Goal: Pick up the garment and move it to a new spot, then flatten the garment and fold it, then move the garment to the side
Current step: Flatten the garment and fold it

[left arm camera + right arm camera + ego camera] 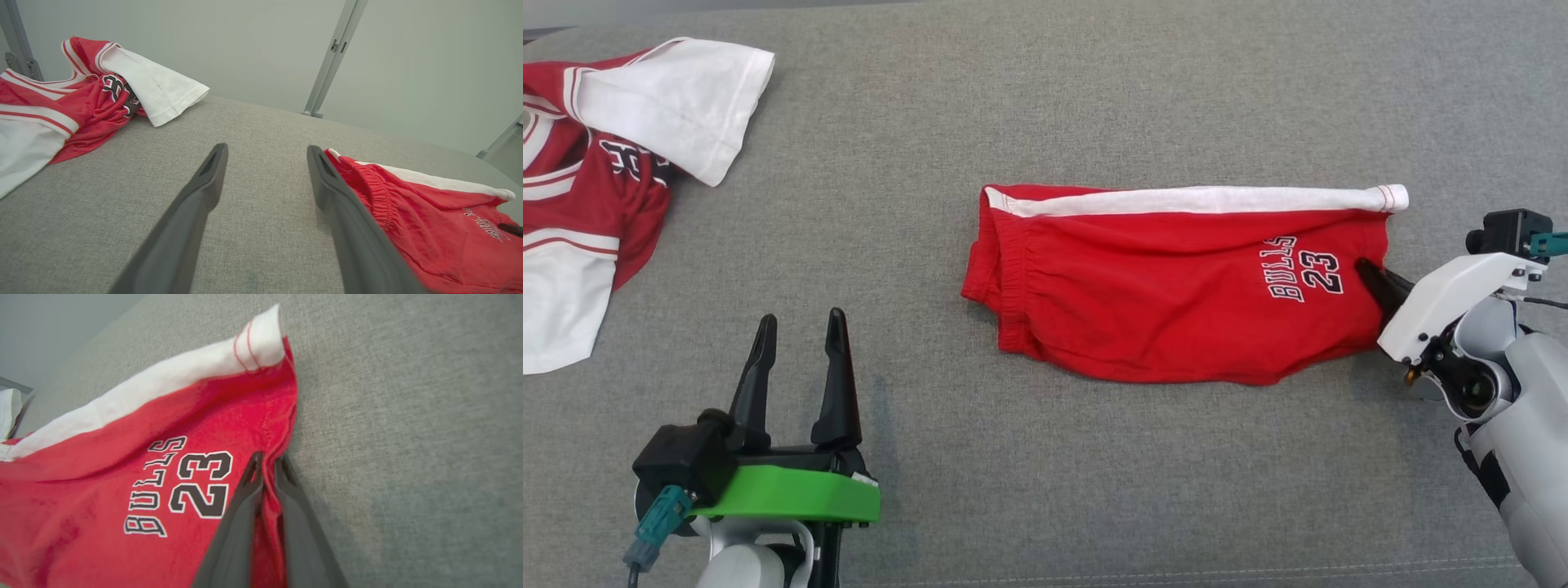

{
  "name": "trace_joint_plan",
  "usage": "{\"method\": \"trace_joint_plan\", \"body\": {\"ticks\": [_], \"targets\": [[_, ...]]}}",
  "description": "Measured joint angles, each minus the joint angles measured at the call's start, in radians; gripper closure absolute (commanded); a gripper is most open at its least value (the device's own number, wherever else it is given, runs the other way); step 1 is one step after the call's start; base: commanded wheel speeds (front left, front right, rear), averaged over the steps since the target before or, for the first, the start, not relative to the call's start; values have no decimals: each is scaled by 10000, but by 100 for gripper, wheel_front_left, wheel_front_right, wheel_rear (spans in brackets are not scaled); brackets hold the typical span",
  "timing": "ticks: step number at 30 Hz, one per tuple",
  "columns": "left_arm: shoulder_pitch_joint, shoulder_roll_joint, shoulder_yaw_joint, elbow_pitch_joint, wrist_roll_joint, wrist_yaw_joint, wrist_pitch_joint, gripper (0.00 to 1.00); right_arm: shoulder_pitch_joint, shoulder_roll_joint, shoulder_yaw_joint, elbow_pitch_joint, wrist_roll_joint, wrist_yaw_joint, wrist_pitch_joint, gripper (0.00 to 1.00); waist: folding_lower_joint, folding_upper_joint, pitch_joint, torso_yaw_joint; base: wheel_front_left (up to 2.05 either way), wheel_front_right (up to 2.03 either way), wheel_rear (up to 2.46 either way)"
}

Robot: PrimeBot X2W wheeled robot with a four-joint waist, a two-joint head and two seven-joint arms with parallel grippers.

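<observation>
Pinching shorts (pixel 1176 286) hem, right hand (pixel 267 465), plain in wrist view; left hand (pixel 801 317) spread

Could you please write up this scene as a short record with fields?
surface: gray fabric
shorts: red with a white side stripe and a "BULLS 23" print, lying flat near the middle
jersey: red and white, crumpled at the far left, apart from the shorts
left gripper: open, over bare surface, touching nothing
right gripper: shut on the shorts' right edge, beside the print
</observation>
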Motion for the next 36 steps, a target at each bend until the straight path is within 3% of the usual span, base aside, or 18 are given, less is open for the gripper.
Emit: {"method": "trace_joint_plan", "body": {"ticks": [11,26,36], "targets": [[7,-2,40,109,0,2,0,0,-200,-36,-13,247,102,92,-153,100,0,0,-304,-67,0,0,0],[24,-4,19,113,0,2,0,0,-574,-1005,-81,445,82,180,-322,100,0,0,-526,-333,0,0,0],[28,-6,67,90,-125,4,0,0,-857,-556,941,-261,48,182,-307,100,0,0,-645,-555,0,0,0]]}}
